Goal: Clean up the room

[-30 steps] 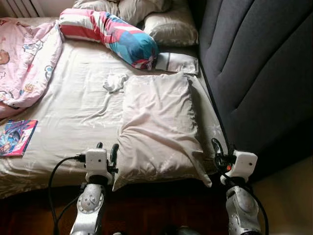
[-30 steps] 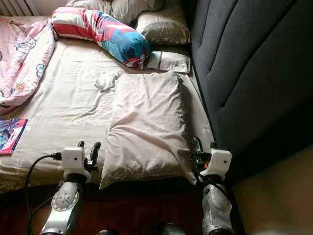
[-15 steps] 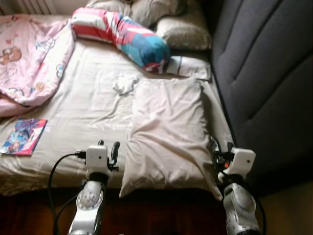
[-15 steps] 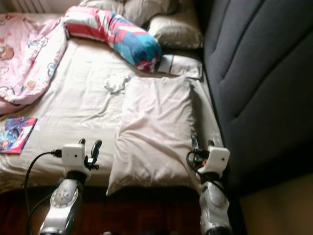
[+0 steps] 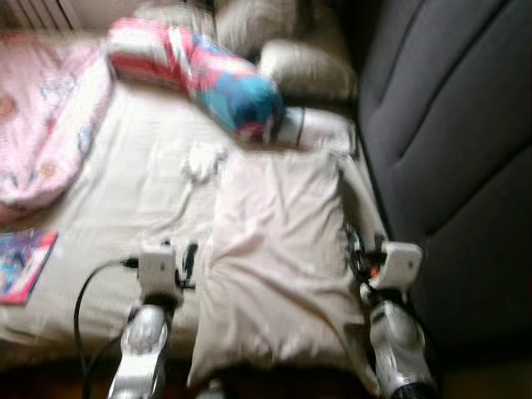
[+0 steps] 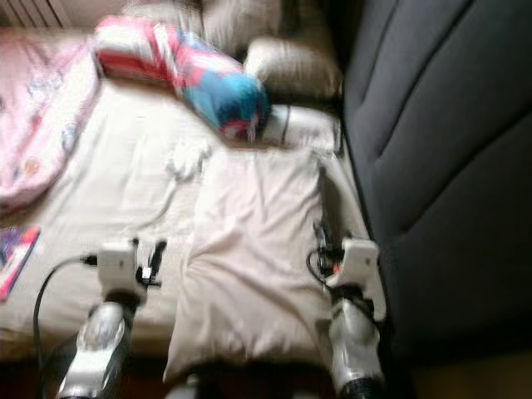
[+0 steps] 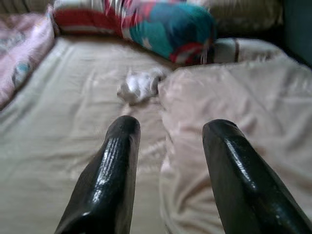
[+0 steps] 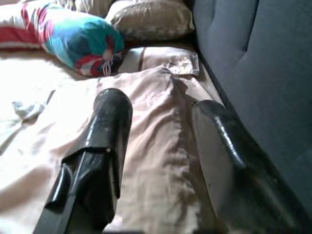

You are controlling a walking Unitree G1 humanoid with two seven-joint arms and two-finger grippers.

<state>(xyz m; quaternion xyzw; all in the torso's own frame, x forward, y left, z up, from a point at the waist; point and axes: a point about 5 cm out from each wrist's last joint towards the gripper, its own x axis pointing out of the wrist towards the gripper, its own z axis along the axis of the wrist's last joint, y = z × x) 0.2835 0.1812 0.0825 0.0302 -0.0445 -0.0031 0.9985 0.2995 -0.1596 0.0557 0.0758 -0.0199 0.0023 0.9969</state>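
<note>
A large beige pillow (image 5: 278, 249) lies on the bed's right side, its near edge at the mattress front. My left gripper (image 5: 183, 252) hovers just off the pillow's left edge, fingers open with nothing between them; its wrist view looks past the fingertips (image 7: 124, 127) toward a crumpled white cloth (image 7: 139, 85). At the pillow's right edge, beside the dark headboard (image 5: 449, 125), my right gripper (image 5: 359, 249) stands open over the pillow's seam (image 8: 175, 112). The eye views are blurred.
A red, white and blue bolster (image 5: 199, 71) lies across the far end with beige pillows (image 5: 307, 71) and a small flat cushion (image 5: 320, 129). A pink blanket (image 5: 41, 116) is bunched at the left. A colourful book (image 5: 21, 266) sits near the front left edge.
The whole picture has shifted and blurred, so the camera has moved. Both grippers now sit further forward along the pillow's two sides, over the bed.
</note>
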